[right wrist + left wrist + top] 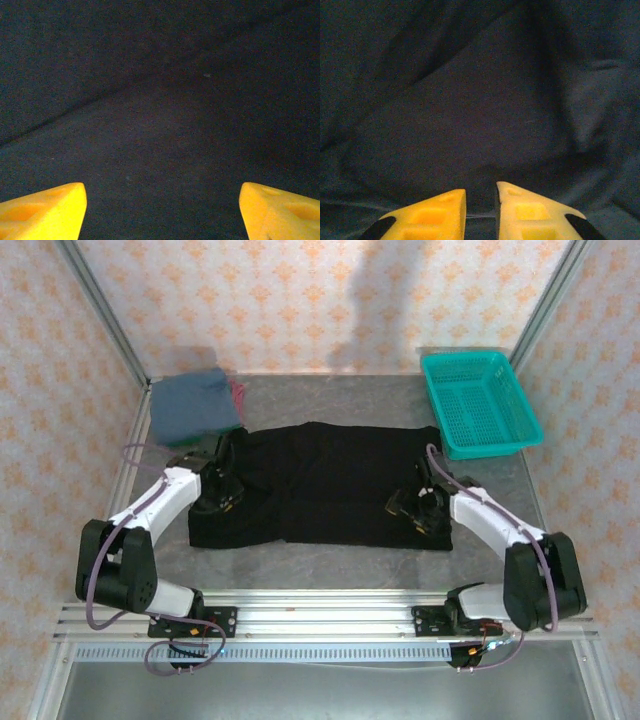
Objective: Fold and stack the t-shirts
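Note:
The large black t-shirt lies spread across the middle of the table. My left gripper is down on its left side. In the left wrist view the yellow fingers stand almost together, with nothing pinched between them. My right gripper rests on the shirt's right part, open wide, with flat black cloth between the fingertips. A folded slate-blue t-shirt sits at the back left, with a sliver of pinkish-red t-shirt beside it. The green shirt is hidden.
A teal mesh basket stands at the back right corner. Patterned walls and metal posts close in the table on three sides. Bare grey tabletop lies between the slate-blue shirt and the basket.

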You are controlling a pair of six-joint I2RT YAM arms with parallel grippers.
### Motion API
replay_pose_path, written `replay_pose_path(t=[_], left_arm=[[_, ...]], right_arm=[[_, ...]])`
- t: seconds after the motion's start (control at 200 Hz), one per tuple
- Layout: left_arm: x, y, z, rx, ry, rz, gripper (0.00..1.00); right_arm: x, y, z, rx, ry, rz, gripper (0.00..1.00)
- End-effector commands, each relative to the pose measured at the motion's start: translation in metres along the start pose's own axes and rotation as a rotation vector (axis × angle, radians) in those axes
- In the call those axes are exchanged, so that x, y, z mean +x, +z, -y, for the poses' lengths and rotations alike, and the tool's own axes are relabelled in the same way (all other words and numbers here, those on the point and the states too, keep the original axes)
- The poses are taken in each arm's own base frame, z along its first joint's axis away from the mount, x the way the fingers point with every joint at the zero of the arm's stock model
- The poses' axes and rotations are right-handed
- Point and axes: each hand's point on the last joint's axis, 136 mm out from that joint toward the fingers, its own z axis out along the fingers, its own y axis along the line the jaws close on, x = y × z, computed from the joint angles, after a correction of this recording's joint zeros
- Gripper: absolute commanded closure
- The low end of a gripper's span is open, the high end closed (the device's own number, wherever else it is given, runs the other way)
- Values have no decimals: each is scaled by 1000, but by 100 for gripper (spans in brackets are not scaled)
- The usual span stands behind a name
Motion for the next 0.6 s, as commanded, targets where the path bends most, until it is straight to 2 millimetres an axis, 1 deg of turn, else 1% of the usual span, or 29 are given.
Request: replay_pose_path(t=[0.0, 0.07, 0.15, 0.285, 0.36, 0.425, 0.51, 0.595], left_arm=[[-15, -1, 1, 35, -43, 75, 81], [-20, 6, 2, 35, -64, 73, 81], [-32, 10, 9, 41, -71, 82, 79], [-55, 21, 38, 70, -65, 74, 78], [-66, 32, 50, 66, -72, 60, 78], [-77, 41, 60, 64, -78, 57, 78], [-93, 48, 61, 37, -104, 72, 77], [-106, 50, 55, -7, -122, 97, 75]], right_arm=[[-10, -3, -37, -84, -87, 34, 21], [-9, 0, -58, -133, -132, 31, 21], [-7, 7, -73, -137, -175, 12, 21], [-6, 19, -94, -149, -205, -6, 22], [-4, 25, -113, -182, -230, -17, 22], [-2, 30, -135, -217, -262, -25, 22], [-2, 36, -164, -254, -297, -30, 22], [-5, 43, -192, -291, -314, -29, 22]])
